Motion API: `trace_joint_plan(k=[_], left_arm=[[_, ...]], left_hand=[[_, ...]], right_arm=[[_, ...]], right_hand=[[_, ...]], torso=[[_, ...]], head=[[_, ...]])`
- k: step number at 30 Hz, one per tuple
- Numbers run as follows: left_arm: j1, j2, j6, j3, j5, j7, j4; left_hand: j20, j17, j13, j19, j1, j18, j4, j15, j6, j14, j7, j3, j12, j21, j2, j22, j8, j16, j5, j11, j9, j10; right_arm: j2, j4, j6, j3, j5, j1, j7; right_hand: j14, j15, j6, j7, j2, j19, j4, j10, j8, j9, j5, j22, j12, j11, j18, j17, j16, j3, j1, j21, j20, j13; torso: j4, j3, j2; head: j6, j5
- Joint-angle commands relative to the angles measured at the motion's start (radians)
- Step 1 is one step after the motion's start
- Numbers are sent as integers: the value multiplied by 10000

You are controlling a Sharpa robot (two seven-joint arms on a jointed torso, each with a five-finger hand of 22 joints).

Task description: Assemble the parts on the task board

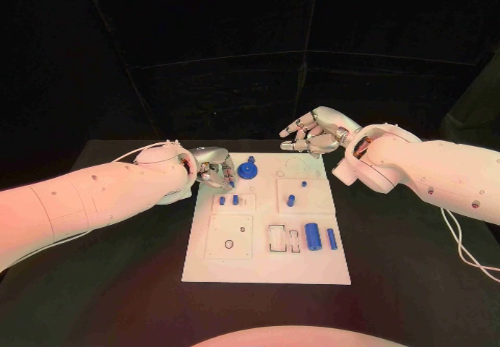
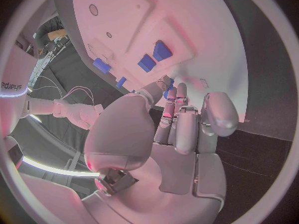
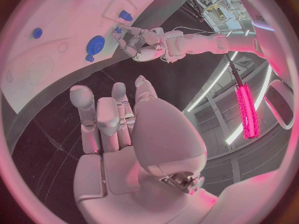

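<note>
Hovering past the far right corner of the white rectangular task board (image 1: pixel 266 269), your right hand (image 1: pixel 316 134) has its silver fingers loosely spread and holds nothing. Your left hand (image 1: pixel 214 171) sits at the board's far left edge, fingers curled together over a small blue part (image 2: pixel 169 93); whether it actually grips that part, you cannot tell. The round blue knob-shaped part (image 1: pixel 248 170) stands just beside that hand.
</note>
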Motion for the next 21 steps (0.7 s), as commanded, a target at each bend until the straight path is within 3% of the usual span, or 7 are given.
trace_joint_plan(k=[1,11,21], left_arm=[[5,27,142,-3,57,-68,1],[3,107,188,-52,57,-106,-54],[1,134,273,-113,58,-160,-128]], left_hand=[[33,-11,-14,62,-74,-124,68,-5,68,164,-10,8,-29,63,-46,12,-48,4,-29,-12,-15,79],[33,-36,-22,51,-69,-117,63,-8,75,157,-12,6,-39,40,-59,-7,-57,-9,-30,-14,-19,88],[63,-95,-134,21,-105,-121,70,40,-217,140,85,5,-210,51,-173,24,-360,-26,-30,60,-155,1]], right_arm=[[7,14,-24,5,-10,17,81],[10,19,-23,5,-10,17,82],[7,25,-22,5,-10,17,77]], right_hand=[[-55,23,-72,-11,111,-34,8,-38,40,-3,61,12,31,16,155,9,-34,-46,-2,-62,5,13],[-55,23,-72,-11,111,-34,8,-38,40,-3,61,12,31,16,155,9,-34,-46,-2,-62,5,13],[-55,23,-72,-11,111,-34,8,-38,40,-3,61,12,31,16,155,9,-34,-46,-2,-62,5,13]], torso=[[3,-2,1],[10,0,1],[6,-3,3]], head=[[-5,3],[-29,0],[-46,-18]])
